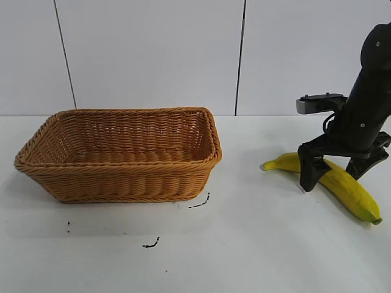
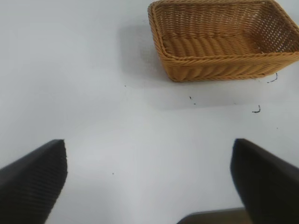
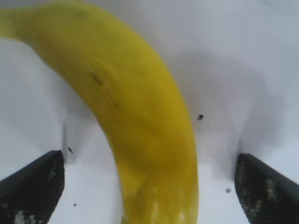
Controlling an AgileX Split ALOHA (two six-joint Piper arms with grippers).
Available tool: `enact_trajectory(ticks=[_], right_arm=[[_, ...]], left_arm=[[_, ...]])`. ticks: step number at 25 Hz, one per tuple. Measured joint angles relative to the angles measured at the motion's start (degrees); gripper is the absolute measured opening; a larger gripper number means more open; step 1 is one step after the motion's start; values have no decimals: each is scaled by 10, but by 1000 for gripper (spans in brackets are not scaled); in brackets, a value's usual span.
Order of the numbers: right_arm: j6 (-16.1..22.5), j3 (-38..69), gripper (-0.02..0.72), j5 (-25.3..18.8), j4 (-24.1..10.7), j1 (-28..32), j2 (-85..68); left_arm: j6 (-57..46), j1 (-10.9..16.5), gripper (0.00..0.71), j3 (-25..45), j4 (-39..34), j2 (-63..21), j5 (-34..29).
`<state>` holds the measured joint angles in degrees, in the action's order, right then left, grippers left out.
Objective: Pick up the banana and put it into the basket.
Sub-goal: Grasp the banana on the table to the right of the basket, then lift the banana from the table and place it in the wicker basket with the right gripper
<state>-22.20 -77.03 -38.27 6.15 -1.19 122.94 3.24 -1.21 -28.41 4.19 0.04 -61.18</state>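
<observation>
— On the white table (image 1: 256,256), seen from the exterior camera, what lies where?

— At the left stands the basket (image 1: 122,155), woven wicker, nothing visible inside it. Well apart from it, at the right, lies the banana (image 1: 342,183), flat on the table, its stem end toward the basket and its dark tip toward the right edge. A few small dark marks (image 1: 198,203) dot the table just in front of the basket.

— And the arm there?

— The right gripper (image 1: 333,174) is lowered over the middle of the banana. Its two black fingers (image 1: 310,171) straddle the fruit, one on the near side and one on the far side, spread wider than the banana. The left arm does not show in this view.

— From the left wrist camera?

— The left gripper (image 2: 149,179) hangs over bare table, its fingers wide apart with nothing between them. The basket (image 2: 219,70) sits farther off, with the same dark marks (image 2: 256,110) beside it.

— And the right wrist camera?

— The banana (image 3: 135,121) fills the middle, curving between the two fingertips (image 3: 32,186) of the right gripper (image 3: 149,186). White table shows on both sides between the peel and each fingertip, so the jaws stand apart and are not clamped on it. The fruit rests on the table.
</observation>
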Motion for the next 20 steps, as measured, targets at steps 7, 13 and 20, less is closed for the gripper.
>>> enact_trajectory(ticks=[7, 13, 20], right_arm=[[1, 0, 302, -3, -1, 0, -8], [7, 0, 302, -47, -24, 0, -94], [24, 0, 302, -103, -25, 0, -200]], left_arm=[[0, 0, 690, 0, 0, 0, 0], [0, 0, 690, 0, 0, 0, 0], [0, 0, 690, 0, 0, 0, 0]])
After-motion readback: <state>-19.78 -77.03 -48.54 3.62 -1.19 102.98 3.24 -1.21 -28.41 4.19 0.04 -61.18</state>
